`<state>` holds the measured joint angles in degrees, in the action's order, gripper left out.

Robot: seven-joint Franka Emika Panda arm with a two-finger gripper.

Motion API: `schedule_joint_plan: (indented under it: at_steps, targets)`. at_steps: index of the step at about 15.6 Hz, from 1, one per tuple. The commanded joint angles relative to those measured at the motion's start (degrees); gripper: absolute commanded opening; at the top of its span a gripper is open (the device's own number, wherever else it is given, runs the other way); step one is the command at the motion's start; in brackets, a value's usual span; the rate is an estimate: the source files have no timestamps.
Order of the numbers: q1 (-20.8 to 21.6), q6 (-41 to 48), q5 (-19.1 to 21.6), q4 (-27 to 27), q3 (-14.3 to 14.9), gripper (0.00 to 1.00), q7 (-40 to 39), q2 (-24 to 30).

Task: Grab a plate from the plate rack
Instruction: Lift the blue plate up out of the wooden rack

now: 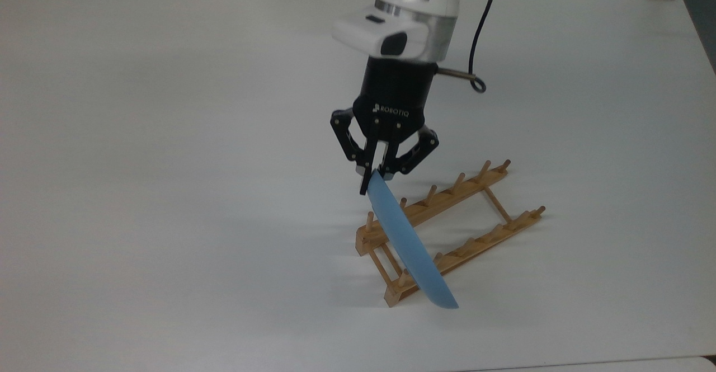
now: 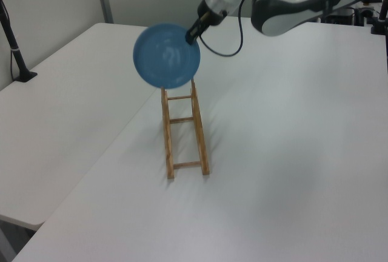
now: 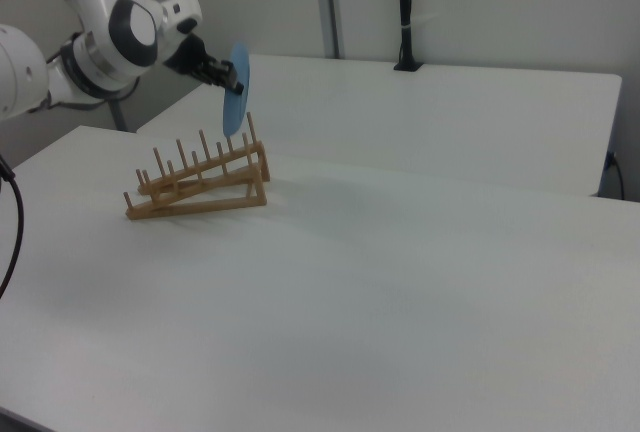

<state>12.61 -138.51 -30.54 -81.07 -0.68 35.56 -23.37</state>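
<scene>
Plate (image 1: 411, 246), light blue and round, hangs edge-on from the gripper (image 1: 376, 177), whose fingers are pinched shut on the top of its rim; in the left view it appears lifted just above the end of the plate rack (image 1: 447, 232), though in the right view its lower edge sits close to the pegs and I cannot tell whether it is fully free of them. The wooden rack stands on the white table (image 1: 168, 137) toward the near edge in the top view, well in from the corners, and in the right view it rests flat, one end built higher. The main risk I judge from here is the plate catching a peg as it rises, dragging or toppling the light rack. The hold is also narrow and high on the rim, so the plate could swing or slip out if moved quickly
</scene>
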Motion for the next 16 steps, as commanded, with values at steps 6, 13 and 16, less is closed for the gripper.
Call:
schedule_joint_plan:
  at_steps: [6, 13, 16]
  targets:
    - [-4.1, 0.1, 4.7, -8.1, 0.1, 0.05, -4.2, 10.9]
    - [-11.4, 18.3, 28.7, -11.8, 0.3, 0.05, -35.2, 19.7]
    - [-16.1, 29.2, 32.6, -12.6, 0.8, 0.05, -47.9, 21.5]
